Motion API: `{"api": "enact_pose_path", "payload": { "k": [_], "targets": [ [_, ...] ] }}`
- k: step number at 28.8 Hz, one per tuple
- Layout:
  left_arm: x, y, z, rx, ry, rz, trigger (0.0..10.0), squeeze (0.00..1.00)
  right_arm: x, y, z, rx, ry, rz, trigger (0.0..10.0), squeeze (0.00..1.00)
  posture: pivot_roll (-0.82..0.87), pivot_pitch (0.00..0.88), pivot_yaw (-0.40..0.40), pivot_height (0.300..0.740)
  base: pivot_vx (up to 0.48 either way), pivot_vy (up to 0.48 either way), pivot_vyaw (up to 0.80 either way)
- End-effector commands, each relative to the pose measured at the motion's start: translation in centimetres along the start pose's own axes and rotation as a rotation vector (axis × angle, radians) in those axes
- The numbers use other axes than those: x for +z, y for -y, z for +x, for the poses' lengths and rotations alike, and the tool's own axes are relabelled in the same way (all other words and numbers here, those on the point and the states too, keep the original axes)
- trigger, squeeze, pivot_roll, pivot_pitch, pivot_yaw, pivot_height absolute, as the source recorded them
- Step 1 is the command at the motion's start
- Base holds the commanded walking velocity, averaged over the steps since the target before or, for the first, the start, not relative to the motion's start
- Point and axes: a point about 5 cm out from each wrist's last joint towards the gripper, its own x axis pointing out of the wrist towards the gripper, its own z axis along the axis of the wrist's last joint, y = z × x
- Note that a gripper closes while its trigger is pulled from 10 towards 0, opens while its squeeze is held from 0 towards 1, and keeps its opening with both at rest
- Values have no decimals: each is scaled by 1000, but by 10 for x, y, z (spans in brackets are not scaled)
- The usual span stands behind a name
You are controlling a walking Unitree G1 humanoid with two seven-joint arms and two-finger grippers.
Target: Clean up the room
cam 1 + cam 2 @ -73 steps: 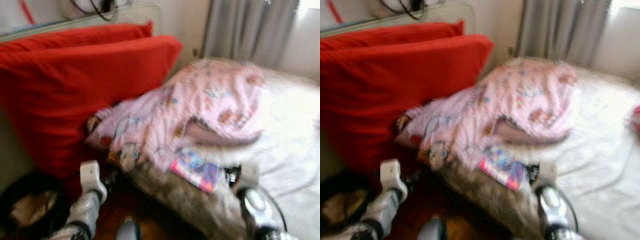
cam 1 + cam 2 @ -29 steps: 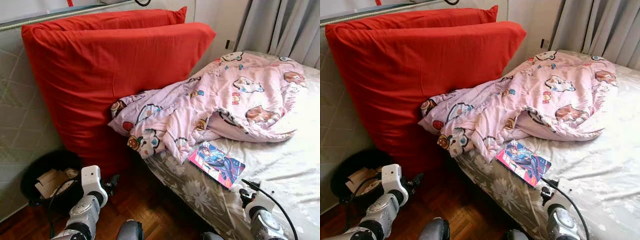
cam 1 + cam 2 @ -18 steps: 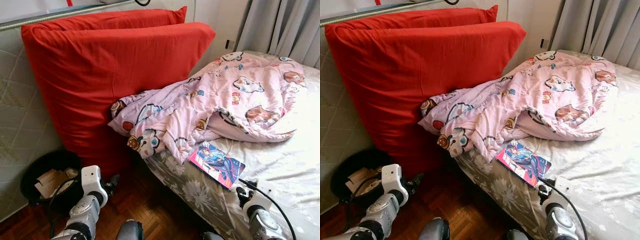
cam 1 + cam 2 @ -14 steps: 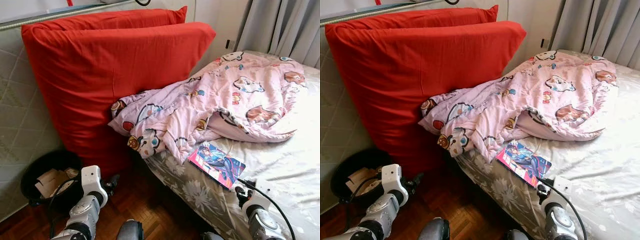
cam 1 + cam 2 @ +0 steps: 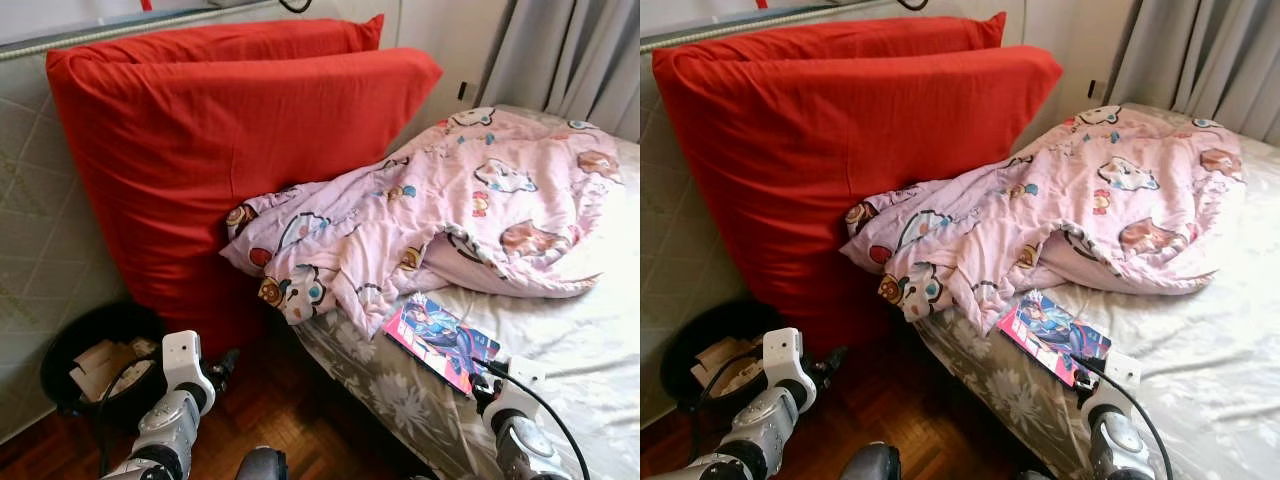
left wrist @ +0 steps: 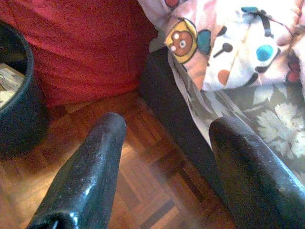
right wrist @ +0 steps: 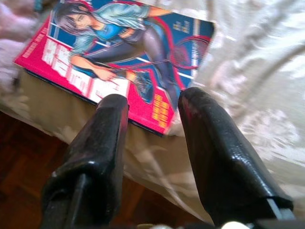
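A bright comic magazine (image 5: pixel 442 340) lies flat near the bed's edge, just below a crumpled pink cartoon blanket (image 5: pixel 430 215). My right gripper (image 7: pixel 152 102) is open and hovers low over the bed, its fingertips right at the magazine's (image 7: pixel 119 52) near edge, not closed on it. Its wrist (image 5: pixel 512 385) shows at the magazine's near corner. My left gripper (image 6: pixel 167 126) is open and holds nothing, down over the parquet floor beside the bed.
Two big red pillows (image 5: pixel 230 140) lean against the quilted wall behind the blanket. A black bin (image 5: pixel 85 360) with cardboard scraps stands on the wooden floor (image 5: pixel 290 420) at the left. The bed has a white sheet (image 5: pixel 590 330) and a grey floral side (image 5: pixel 390 385). Grey curtains (image 5: pixel 570 60) hang beyond.
The blur from walking has gone and the view has shifted slightly. My right gripper has moved slightly lower beside the magazine's near corner. The left arm has moved slightly.
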Motion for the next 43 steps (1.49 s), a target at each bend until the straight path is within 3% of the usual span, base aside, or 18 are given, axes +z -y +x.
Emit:
{"api": "enact_pose_path", "payload": {
  "k": [1,10,28,34,43],
  "targets": [
    [2,1,1,-3,3,1,10000,0,0,2,0,-7,-11,-1,10000,0,93,0,3,628,289,0,0],
    [2,0,1,-4,4,2,10000,0,1,3,1,-6,-13,-4,10000,0,92,0,7,628,278,0,0],
    [2,-1,0,-2,5,1,10000,0,4,1,1,9,-6,-10,10000,0,94,0,7,628,0,0,0],
    [2,-1,0,-2,5,1,10000,0,5,-1,2,8,-7,-26,10000,0,98,0,7,599,0,0,0],
    [2,-3,0,-5,6,5,10000,0,11,-9,5,18,2,-43,10000,0,104,0,19,599,0,0,0]
  ]
}}
